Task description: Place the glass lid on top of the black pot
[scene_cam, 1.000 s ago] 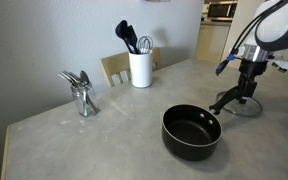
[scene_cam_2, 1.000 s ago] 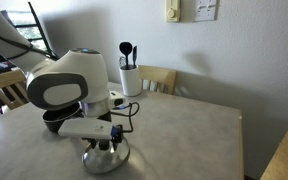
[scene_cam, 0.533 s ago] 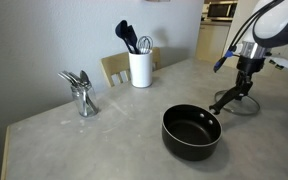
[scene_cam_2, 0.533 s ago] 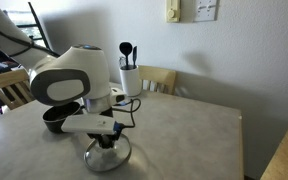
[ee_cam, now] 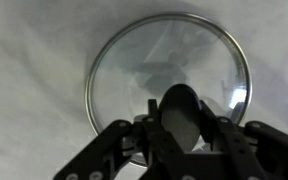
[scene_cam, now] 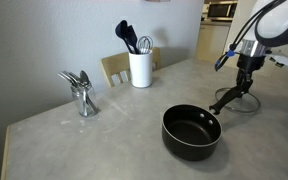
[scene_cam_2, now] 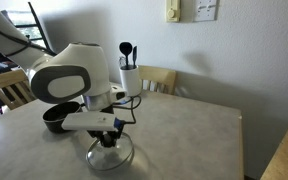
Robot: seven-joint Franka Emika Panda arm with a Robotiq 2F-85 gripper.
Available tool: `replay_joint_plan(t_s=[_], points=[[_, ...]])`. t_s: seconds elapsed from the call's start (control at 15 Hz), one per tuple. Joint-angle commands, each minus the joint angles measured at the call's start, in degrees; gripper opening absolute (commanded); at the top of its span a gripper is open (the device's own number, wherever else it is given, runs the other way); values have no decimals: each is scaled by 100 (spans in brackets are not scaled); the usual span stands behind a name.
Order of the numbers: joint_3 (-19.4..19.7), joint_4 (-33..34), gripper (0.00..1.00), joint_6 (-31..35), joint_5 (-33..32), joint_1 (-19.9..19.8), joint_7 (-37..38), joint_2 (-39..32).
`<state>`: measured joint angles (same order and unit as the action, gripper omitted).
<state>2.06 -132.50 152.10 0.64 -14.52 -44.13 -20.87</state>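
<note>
The glass lid (ee_cam: 154,55), a clear disc with a thin metal rim, fills the wrist view. My gripper (ee_cam: 179,122) is shut on its small dark knob (ee_cam: 178,105). In both exterior views the gripper (scene_cam: 246,88) (scene_cam_2: 108,140) points straight down at the lid (scene_cam: 246,106) (scene_cam_2: 121,156), which is at or just above the tabletop. The black pot (scene_cam: 191,132) stands uncovered on the table a short way from the lid, and its long handle (scene_cam: 224,98) reaches toward it. My arm hides part of the pot (scene_cam_2: 52,118) in an exterior view.
A white utensil holder (scene_cam: 140,68) (scene_cam_2: 130,80) with dark utensils stands near the back edge of the table. A holder of shiny metal cutlery (scene_cam: 81,92) stands further along the table. A wooden chair (scene_cam: 114,68) (scene_cam_2: 160,78) is behind the table. The table edge (scene_cam: 6,150) is close.
The jaws have closed on the lid's knob. The wrist has risen slightly, and the pot has stayed where it was.
</note>
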Motion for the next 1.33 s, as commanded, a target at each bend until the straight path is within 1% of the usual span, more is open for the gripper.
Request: replay_joint_plan(t_s=[0.0, 0.2, 0.4, 0.53, 0.73, 1.0, 1.07, 1.27], points=[[191, -122, 15, -105, -483, 134, 346, 521], [218, -116, 15, -170, -722, 168, 534, 895], [184, -125, 15, -210, -726, 221, 571, 1276], [167, -213, 15, -279, -728, 326, 615, 1595], [128, -214, 15, -555, -654, 517, 648, 1956], [108, -251, 15, -878, -492, 804, 541, 2361], [176, -80, 40, -730, -584, 811, 610, 2044], [177, -143, 40, -840, -576, 903, 611, 2221]])
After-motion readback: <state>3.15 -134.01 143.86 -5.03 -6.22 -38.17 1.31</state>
